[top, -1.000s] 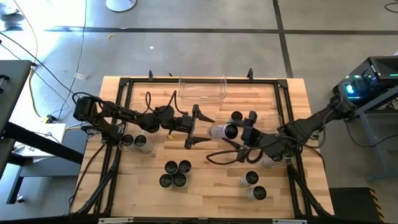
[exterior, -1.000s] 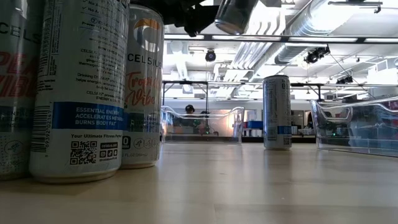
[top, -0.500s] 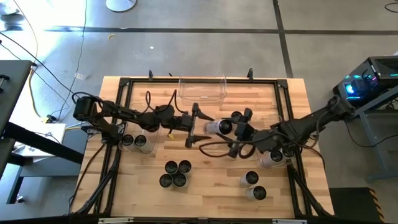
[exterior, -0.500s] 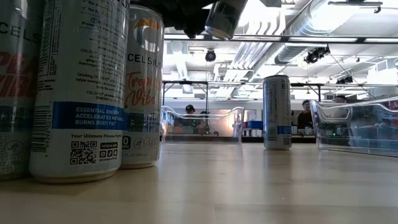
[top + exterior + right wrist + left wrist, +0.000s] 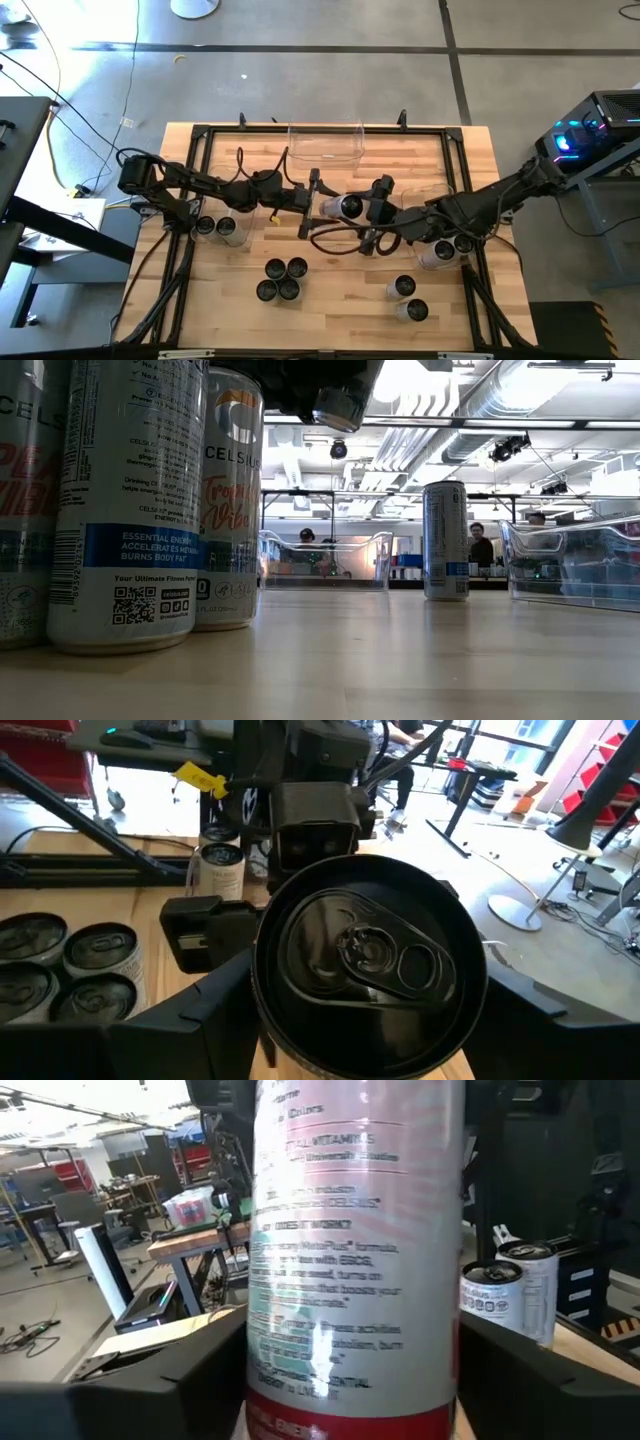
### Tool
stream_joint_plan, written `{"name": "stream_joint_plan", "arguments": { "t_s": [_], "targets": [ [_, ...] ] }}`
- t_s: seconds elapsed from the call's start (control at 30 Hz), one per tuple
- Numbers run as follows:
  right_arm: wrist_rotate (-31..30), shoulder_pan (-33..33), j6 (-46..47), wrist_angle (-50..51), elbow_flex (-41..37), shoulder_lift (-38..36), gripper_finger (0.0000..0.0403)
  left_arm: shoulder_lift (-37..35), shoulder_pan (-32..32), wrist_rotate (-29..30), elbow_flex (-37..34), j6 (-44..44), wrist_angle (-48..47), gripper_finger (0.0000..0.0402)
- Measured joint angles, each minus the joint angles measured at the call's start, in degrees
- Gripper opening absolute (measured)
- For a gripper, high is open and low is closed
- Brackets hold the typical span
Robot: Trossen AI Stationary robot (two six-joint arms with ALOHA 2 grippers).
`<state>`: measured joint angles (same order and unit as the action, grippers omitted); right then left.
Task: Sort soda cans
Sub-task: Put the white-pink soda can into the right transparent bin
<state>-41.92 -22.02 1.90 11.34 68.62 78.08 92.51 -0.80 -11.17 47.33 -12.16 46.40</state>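
I see the right gripper [image 5: 362, 207] clamped on a soda can [image 5: 343, 207], held mid-table; the left gripper [image 5: 316, 204] spread around it, seemingly not touching.

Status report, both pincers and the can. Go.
Right pincer shut on the can, held roughly upright above mid-table. Left pincer open, its fingers flanking that can. Handover under way; the can between them.

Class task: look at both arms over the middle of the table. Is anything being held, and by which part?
The right gripper holds one soda can by its side wall, roughly upright above the table. The left gripper flanks it; contact cannot be told.
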Motion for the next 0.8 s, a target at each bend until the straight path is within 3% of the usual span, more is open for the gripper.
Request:
{"name": "stream_joint_plan", "arguments": {
  "t_s": [0.17,0.8],
  "targets": [
    [0.7,0.5,1.0,0.2,0.0,0.0,0.0260,0.0,0.0,0.1,0.0,0.1,-0.2,0.0237],
    [4.4,3.1,1.1,8.0,-0.1,0.0,0.0267,-0.6,-0.1,8.8,0.0,-8.3,-7.1,0.0237]
  ]
}}
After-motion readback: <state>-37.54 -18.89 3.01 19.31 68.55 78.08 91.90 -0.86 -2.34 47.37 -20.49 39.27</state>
